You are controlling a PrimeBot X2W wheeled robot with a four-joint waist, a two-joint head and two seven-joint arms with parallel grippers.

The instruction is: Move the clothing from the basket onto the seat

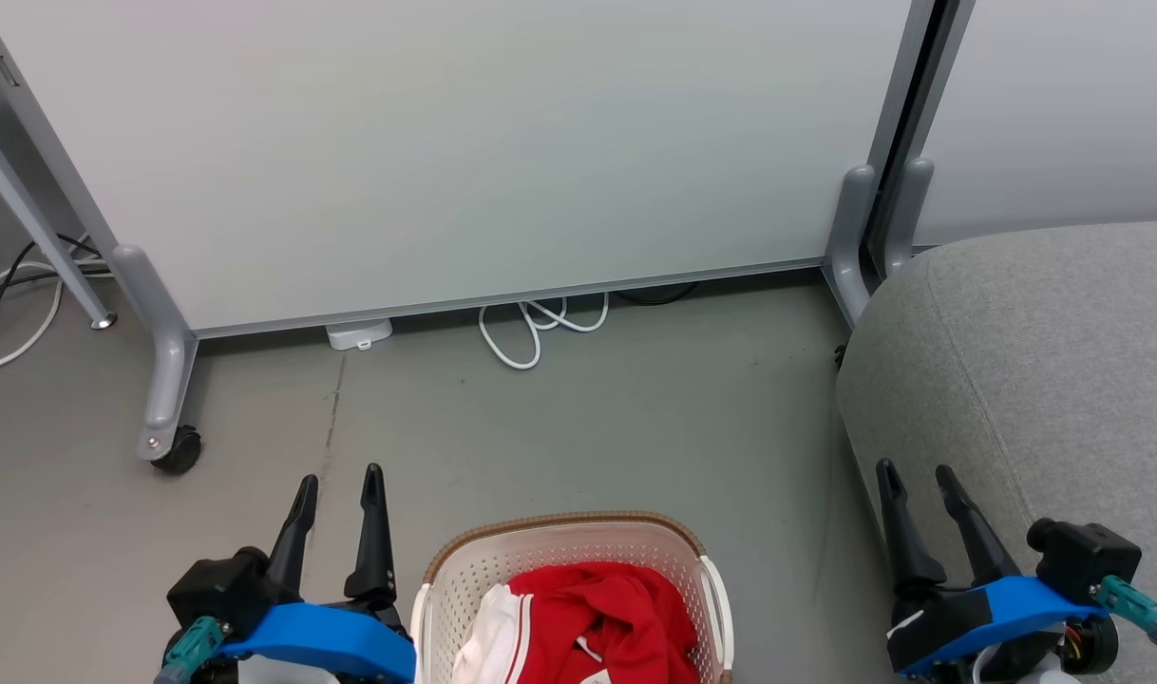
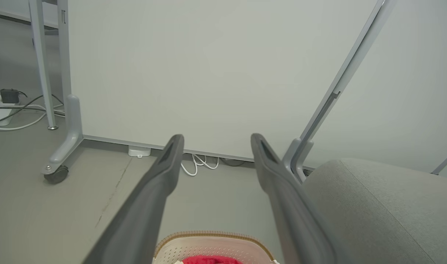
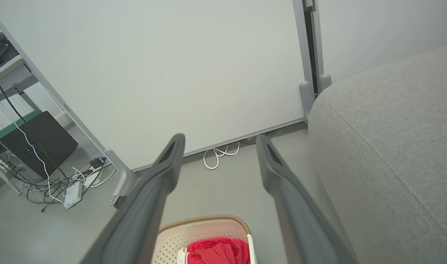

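The cream basket [image 1: 540, 551] with a brown rim stands on the floor at the bottom centre of the head view; red and white clothing [image 1: 588, 622] lies bunched inside it. The grey seat [image 1: 1044, 380] fills the right side. My left gripper [image 1: 339, 484] is open, just left of the basket, holding nothing. Over the seat's front edge my right gripper [image 1: 916, 475] is open and empty. In the left wrist view the basket [image 2: 212, 244], a strip of clothing [image 2: 210, 260] and the seat [image 2: 374, 209] appear. The right wrist view has the basket [image 3: 205, 231], clothing [image 3: 218, 251] and seat [image 3: 388, 146].
A white partition panel [image 1: 445, 142] on grey wheeled feet [image 1: 165, 418] stands behind the basket, with a white cable loop [image 1: 531, 332] at its base. More cables and a power strip [image 3: 73, 190] lie at the far left. Grey floor [image 1: 588, 427] lies between basket and panel.
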